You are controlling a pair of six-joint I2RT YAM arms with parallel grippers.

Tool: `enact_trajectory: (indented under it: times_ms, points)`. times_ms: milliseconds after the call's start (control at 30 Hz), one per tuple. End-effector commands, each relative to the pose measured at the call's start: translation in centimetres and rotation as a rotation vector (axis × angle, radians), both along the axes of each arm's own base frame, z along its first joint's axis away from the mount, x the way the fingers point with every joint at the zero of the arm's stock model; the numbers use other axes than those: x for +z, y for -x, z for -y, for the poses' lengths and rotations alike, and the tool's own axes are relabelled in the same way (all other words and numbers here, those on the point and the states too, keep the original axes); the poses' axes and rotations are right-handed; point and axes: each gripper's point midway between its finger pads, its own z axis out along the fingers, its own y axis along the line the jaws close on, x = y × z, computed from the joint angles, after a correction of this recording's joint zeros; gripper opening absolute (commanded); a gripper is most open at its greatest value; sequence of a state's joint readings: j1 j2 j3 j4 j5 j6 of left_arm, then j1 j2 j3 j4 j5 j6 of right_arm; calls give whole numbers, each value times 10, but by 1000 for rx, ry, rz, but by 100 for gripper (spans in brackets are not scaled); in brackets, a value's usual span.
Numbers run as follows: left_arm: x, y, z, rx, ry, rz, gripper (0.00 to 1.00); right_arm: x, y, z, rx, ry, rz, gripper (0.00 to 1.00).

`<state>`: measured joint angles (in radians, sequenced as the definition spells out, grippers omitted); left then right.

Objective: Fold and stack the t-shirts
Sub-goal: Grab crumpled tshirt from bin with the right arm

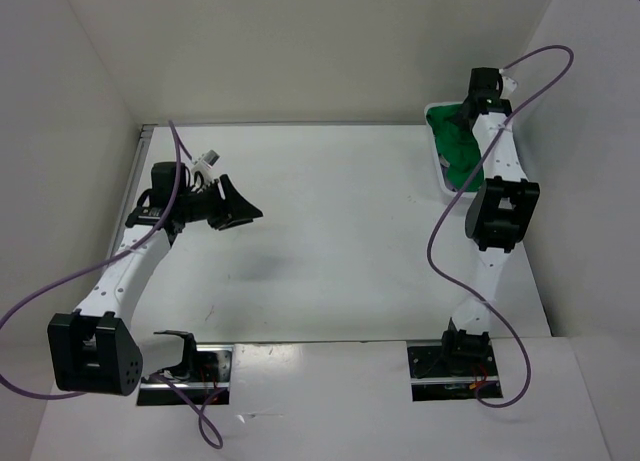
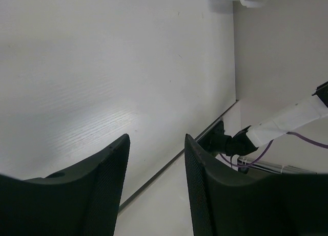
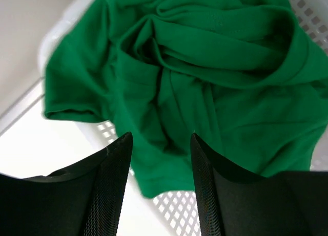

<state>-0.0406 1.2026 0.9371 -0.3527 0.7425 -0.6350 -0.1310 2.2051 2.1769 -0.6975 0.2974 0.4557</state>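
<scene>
White table (image 1: 330,241) spreads out between plain white walls (image 1: 300,51). On the near left, the left gripper (image 2: 156,138) hangs over bare table with its jaws apart. It holds nothing and is well away from any shirt. Far off in the right corner sits the basket (image 3: 174,210). The green shirt (image 3: 205,67) lies bunched up inside it, with no clear long side. The right gripper (image 3: 160,136) hovers just above the shirt, jaws wide and empty. The right arm (image 1: 500,211) is much nearer, so I think it should drop down and pinch the cloth. No other shirts show.
</scene>
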Motion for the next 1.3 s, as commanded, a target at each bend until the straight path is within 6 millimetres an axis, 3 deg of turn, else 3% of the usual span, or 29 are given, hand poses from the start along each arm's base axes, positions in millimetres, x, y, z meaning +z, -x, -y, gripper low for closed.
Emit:
enact_trajectory:
  times_ms: [0,233,267,367,500,733,767,800,867,967,1067,1100,1167,1200,1267]
  points:
    - [2,-2,3,-14,12,25,56,8,-3,8,2,73,-21,55]
    - [-1,-4,3,8,25,13,56,-10,-5,6,29,68,-57,50]
    - [-1,-4,3,8,25,13,56,-10,-5,6,29,68,-57,39]
    - [-1,-4,3,8,25,13,56,-10,-6,3,35,52,-51,17]
    - [0,-6,3,8,25,13,56,17,-10,0,41,44,21,1]
    - [0,-9,2,15,20,23,56,93,6,-14,80,11,182,0]
    - [2,-12,2,15,21,33,56,118,12,-15,80,21,241,0]
    - [2,-12,2,15,21,33,56,113,18,-16,80,19,225,0]
    - [7,-16,2,15,21,44,56,123,23,-19,85,7,240,0]
    - [15,-20,2,22,17,66,56,157,34,-40,162,-55,324,0]
    - [18,-25,2,26,23,61,56,219,55,-71,267,-160,467,0]
    - [23,-28,3,38,39,60,56,257,68,-95,357,-194,547,0]
    - [29,-31,4,47,55,73,57,296,87,-134,466,-262,626,0]
    - [28,-33,3,61,55,66,57,330,100,-150,530,-279,709,0]
    - [36,-39,0,88,50,88,60,383,142,-192,698,-398,826,0]
